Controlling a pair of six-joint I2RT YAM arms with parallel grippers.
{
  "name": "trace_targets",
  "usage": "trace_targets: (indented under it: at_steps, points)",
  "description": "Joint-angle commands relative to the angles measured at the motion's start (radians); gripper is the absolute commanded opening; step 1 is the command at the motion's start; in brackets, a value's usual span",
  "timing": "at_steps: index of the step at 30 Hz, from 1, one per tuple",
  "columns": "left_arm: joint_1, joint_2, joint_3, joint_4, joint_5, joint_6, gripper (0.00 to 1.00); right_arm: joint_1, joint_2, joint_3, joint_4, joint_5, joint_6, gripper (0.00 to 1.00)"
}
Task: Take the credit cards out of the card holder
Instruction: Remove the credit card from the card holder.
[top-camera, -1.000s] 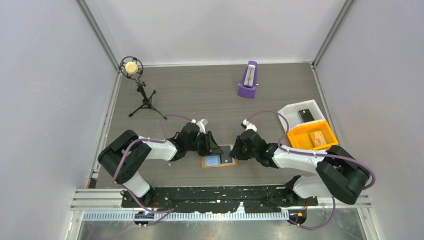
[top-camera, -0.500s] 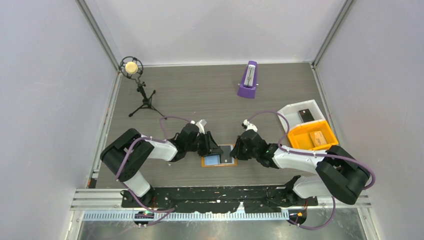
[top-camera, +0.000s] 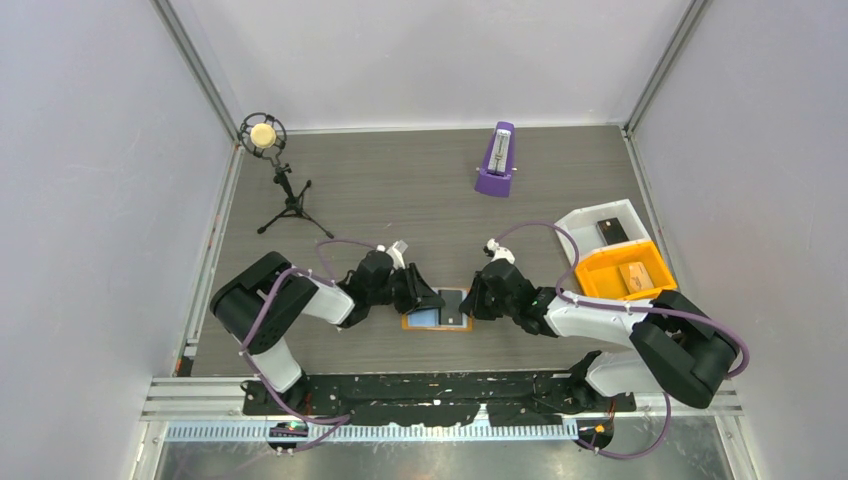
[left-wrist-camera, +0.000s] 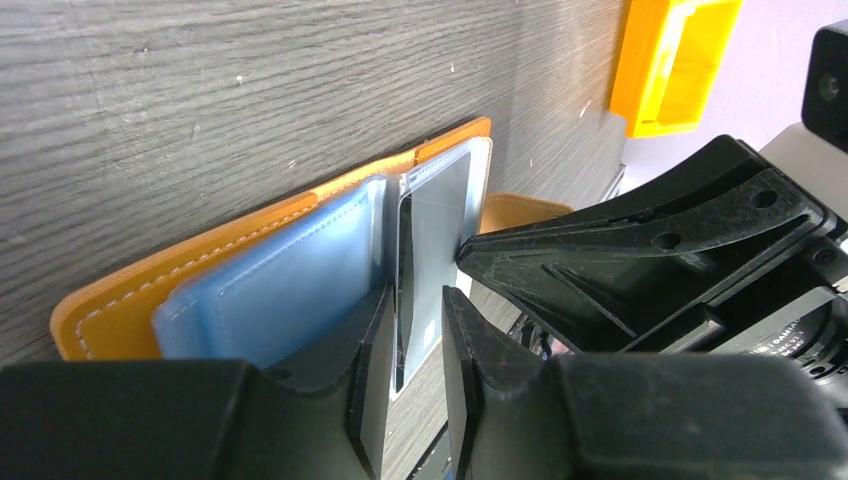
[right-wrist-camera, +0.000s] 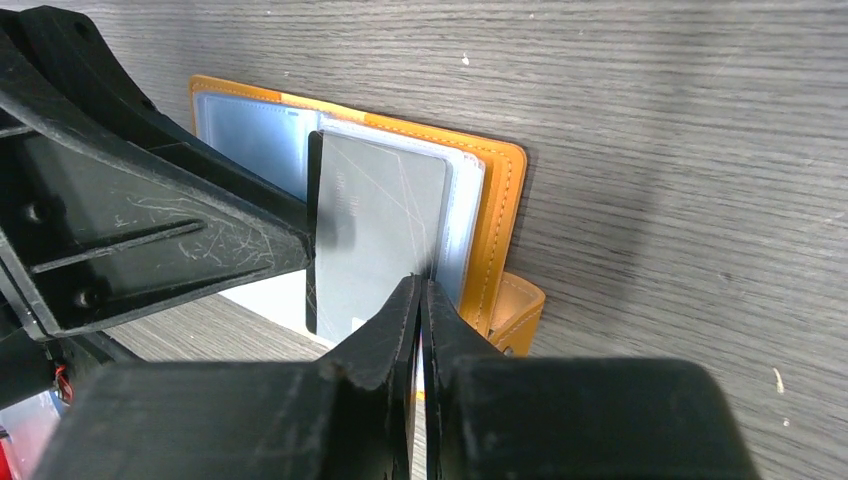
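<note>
The orange card holder lies open on the table between my two grippers. In the left wrist view the card holder carries a light blue credit card in its left pocket. A grey credit card lies nearly flat in the pocket beside it. My left gripper is open a narrow gap, with that card's near edge between the fingers. My right gripper is shut, pinching the right edge of the grey credit card where it meets its clear sleeve. In the top view the left gripper and the right gripper almost touch.
A purple metronome stands at the back. A microphone on a tripod is at the back left. A white bin and an orange bin, each with something inside, sit at the right edge.
My right jaws have closed onto the grey card's edge. My left jaws have narrowed around it, and the left elbow has shifted slightly right. The card holder has stayed in place.
</note>
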Motion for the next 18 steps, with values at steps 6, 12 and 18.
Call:
trace_targets:
  at_steps: [6,12,18]
  points:
    - [-0.024,-0.006,0.007,0.123,0.067,-0.036,0.04,0.008,0.034,-0.021,-0.026,-0.031,0.003,0.08]
    - [-0.008,-0.037,-0.009,0.037,0.043,-0.015,0.00,0.005,0.032,-0.003,-0.075,0.014,-0.016,0.08]
    - [0.011,-0.075,-0.054,-0.003,0.012,-0.010,0.00,-0.006,0.021,0.002,-0.095,0.034,-0.060,0.08]
